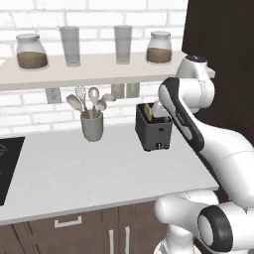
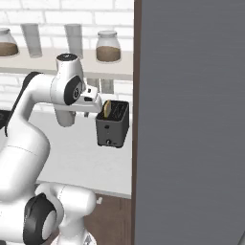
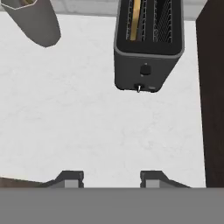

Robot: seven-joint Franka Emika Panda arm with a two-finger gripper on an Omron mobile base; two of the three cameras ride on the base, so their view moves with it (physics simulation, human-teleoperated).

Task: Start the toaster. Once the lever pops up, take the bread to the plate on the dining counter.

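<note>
The left base view looks from behind the arm, forward and down on the desk and the brick wall. The right base view faces the same way from the other side; both share the toaster. The hand view looks down on the toaster from near.

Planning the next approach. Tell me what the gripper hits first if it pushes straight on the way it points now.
Probably the bare white counter just short of the toaster. The gripper looks down at that surface; depth is hard to judge.
</note>
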